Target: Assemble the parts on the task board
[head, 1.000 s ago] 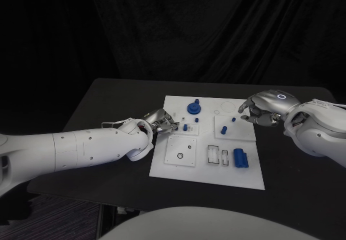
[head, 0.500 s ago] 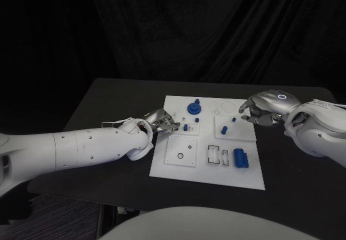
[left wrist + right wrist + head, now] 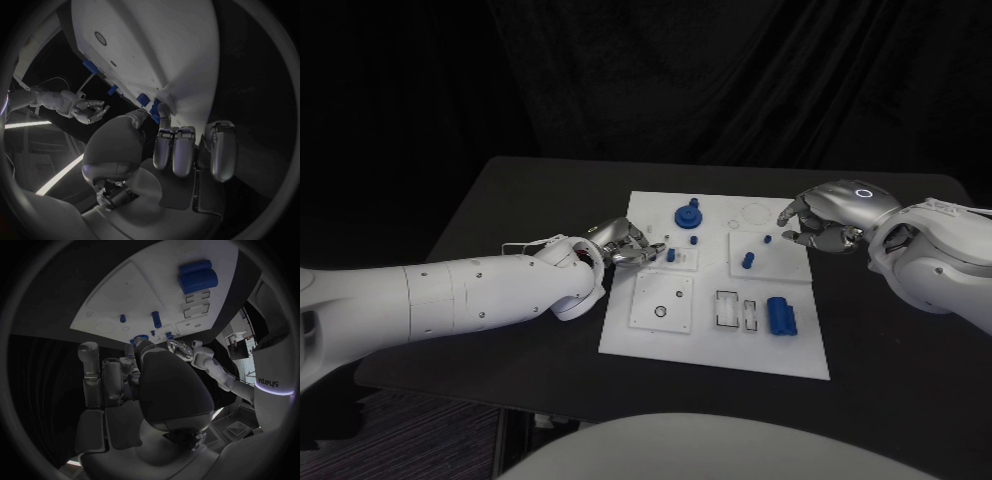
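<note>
- On the black counter [image 3: 516, 200] lies the white task board [image 3: 711, 345], set lengthwise away from the robot, with blue parts spread over its far and right portions.
- At the board's left edge, about midway along it, sits the left hand [image 3: 623, 243]; its fingers are curled in close together at the board's rim. The left wrist view shows the fingertips [image 3: 164, 111] beside a small blue part [image 3: 154, 111] at the board's edge, but whether that piece is pinched cannot be told.
- Over the board's far right corner hangs the right hand [image 3: 826, 222], fingers bent downward and drawn in; nothing can be made out between them, and it holds nothing.
- Near the far edge of the board stands a low, round blue part with a raised hub [image 3: 687, 214].
- Just beside the left hand's fingertips stand two small blue pegs [image 3: 672, 254], upright in the board.
- A short blue cylinder [image 3: 747, 260] lies on the right half of the board, below the right hand, with a tiny blue piece [image 3: 767, 239] a little beyond it.
- A pair of larger blue cylinders [image 3: 782, 315] lies side by side near the board's right edge, closer to the robot, next to two rectangular slots [image 3: 728, 308].
- A square raised plate with a small dark ring [image 3: 662, 303] sits on the near left of the board.
</note>
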Robot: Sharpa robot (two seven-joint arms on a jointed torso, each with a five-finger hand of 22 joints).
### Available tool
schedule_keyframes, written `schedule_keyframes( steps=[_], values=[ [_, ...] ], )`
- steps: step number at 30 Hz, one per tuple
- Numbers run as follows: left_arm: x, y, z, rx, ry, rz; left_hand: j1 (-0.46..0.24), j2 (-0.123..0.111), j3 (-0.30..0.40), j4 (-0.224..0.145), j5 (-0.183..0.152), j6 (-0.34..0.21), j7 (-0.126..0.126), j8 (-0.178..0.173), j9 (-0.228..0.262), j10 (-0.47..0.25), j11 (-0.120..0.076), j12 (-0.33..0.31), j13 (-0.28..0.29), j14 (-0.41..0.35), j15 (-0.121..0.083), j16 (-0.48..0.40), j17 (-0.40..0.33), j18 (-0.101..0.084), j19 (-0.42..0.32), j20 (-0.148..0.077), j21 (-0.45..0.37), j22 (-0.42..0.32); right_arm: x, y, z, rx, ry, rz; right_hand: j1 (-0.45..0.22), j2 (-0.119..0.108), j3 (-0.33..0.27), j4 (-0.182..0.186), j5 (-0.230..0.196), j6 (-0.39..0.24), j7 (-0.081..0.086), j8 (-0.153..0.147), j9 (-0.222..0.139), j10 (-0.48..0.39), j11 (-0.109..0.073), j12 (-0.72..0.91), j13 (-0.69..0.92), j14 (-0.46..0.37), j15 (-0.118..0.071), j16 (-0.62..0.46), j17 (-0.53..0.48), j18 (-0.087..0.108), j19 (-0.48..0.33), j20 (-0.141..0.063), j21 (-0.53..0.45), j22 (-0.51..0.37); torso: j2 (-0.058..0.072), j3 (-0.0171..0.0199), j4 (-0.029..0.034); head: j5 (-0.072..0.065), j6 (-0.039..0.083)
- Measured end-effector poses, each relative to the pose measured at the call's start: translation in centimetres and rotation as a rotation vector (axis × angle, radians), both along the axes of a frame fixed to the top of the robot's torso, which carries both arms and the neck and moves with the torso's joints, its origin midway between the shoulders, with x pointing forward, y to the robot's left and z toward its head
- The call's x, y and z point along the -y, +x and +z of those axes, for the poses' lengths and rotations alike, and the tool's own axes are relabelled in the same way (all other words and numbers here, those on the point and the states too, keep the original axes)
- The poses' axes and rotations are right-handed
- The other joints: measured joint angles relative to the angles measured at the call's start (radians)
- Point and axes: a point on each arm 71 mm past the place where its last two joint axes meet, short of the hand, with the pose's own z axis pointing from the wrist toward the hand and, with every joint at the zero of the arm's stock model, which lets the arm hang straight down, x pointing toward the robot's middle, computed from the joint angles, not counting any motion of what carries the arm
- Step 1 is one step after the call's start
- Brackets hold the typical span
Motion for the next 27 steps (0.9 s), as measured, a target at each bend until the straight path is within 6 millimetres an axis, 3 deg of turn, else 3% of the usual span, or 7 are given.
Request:
schedule_keyframes(
  steps=[3,9,12,27],
  values=[
    [-0.04,0.0,0.0,0.001,0.0,-0.003,-0.049,0.025,-0.044,0.0,-0.02,0.0,0.0,-0.005,-0.004,0.0,0.0,0.0,0.0,0.0,0.0,0.0,0.0,0.0,0.0,0.0,0.0,0.0,0.01,0.0,-0.02,0.0,0.0,-0.001,0.0,0.0,0.0,0.0,0.0,0.0,0.0,0.0,0.0,0.0,0.0,0.0,0.0,0.0,0.0,0.0,0.0,0.0,0.0,0.0,0.0,0.0,0.0,0.0,-0.0001,0.001,0.0],
    [-0.08,0.01,-0.01,-0.001,0.001,-0.006,-0.076,0.044,-0.081,0.001,-0.04,0.0,0.0,-0.006,0.002,0.0,0.0,0.0,0.0,0.0,0.0,0.0,0.0,0.0,0.0,0.0,-0.004,0.0,0.02,-0.03,-0.11,-0.003,-0.001,-0.001,0.0,0.0,0.0,0.0,0.0,0.0,0.0,0.0,0.0,0.0,0.0,0.0,0.0,0.0,0.0,0.0,0.0,0.0,0.0,0.0,0.0,0.0,0.0,0.0,-0.0001,0.002,0.0],
    [-0.09,0.03,-0.01,-0.002,0.001,-0.007,-0.088,0.056,-0.093,0.003,-0.04,0.0,0.0,-0.006,0.008,0.0,0.0,0.0,0.0,0.0,0.0,0.0,0.0,0.0,0.0,0.0,-0.004,0.0,0.02,-0.04,-0.15,-0.004,-0.001,-0.002,0.0,0.0,0.0,0.0,0.0,0.0,0.0,0.0,0.0,0.0,0.0,0.0,0.0,0.0,0.0,0.0,0.0,0.0,0.0,0.0,0.0,0.0,0.0,0.0,-0.0001,0.002,0.0],
    [-0.33,0.08,-0.1,0.003,0.002,-0.019,-0.142,0.164,-0.173,0.003,-0.008,0.016,-0.009,0.036,0.016,0.0,0.0,0.0,0.0,0.0,0.0,0.0,0.0,0.0,0.0,0.0,-0.004,0.0,0.07,-0.05,-0.19,-0.005,-0.002,-0.006,0.0,0.0,0.006,0.0,0.004,0.004,0.004,0.0,0.0,0.0,0.0,0.0,0.0,0.0,0.0,0.0,0.0,0.0,0.0,0.0,-0.005,0.0,0.0,0.0,-0.0001,-0.002,0.0]
  ],
)
